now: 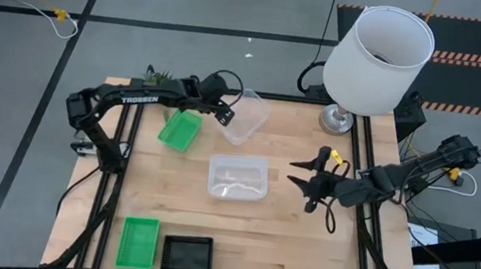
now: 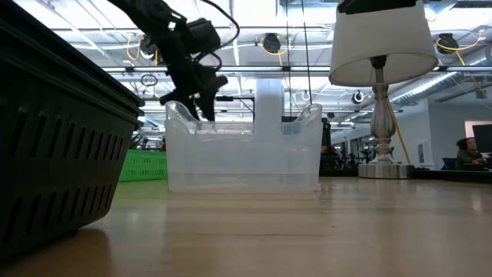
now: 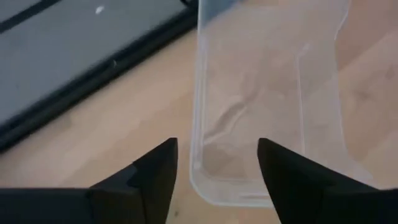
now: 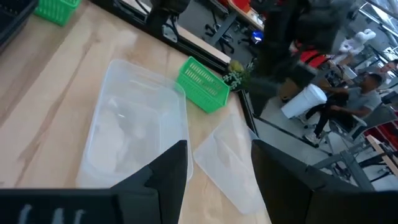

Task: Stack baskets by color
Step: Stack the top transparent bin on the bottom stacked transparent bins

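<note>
At my far left, near the front edge, a green basket [image 1: 138,241] lies with a black basket [image 1: 187,254] just beside it; further back a second green basket [image 1: 179,131] sits tilted under my left arm; my left gripper [image 1: 225,115] hangs at the back with its fingers spread and nothing between them, right at the near rim of a clear basket [image 1: 248,117] that lies askew, its long axis running away from my fingers [image 3: 163,168]; that basket is free, resting on the table [image 1: 301,239]; the other clear basket [image 1: 238,177] sits mid-table, long axis across, between my two arms; my right gripper [image 1: 311,183] waits well above the table, off to the right of it, released too; I judge my left arm the nearer for the askew one.
</note>
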`<move>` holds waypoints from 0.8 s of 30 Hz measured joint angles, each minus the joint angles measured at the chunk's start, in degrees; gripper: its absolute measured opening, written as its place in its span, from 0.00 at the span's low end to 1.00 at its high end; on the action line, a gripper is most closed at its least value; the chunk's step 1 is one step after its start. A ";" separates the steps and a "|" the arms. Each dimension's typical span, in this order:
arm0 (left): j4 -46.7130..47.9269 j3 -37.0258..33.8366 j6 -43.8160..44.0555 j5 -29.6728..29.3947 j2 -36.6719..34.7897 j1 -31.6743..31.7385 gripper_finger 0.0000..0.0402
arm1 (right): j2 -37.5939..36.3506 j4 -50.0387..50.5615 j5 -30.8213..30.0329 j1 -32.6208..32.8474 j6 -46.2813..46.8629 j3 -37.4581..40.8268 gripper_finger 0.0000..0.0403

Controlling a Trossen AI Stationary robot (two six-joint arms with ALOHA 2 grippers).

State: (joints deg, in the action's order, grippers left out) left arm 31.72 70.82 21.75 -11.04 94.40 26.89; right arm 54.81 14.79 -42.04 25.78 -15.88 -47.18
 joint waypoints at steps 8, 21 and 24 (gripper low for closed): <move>-0.87 0.01 1.26 -0.10 4.56 -0.11 0.57 | -0.18 0.47 0.04 -0.41 0.02 0.00 0.42; -1.91 0.01 1.05 -2.48 6.70 -0.04 0.57 | -0.18 0.48 0.07 -0.59 0.09 0.00 0.42; -1.79 0.01 0.85 -2.86 6.71 0.62 0.57 | -0.18 0.48 0.08 -0.59 0.03 0.00 0.42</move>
State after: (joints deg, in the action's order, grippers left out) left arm 29.93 70.83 22.59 -13.89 101.11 27.51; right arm 54.63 15.27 -41.97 25.19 -15.85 -47.18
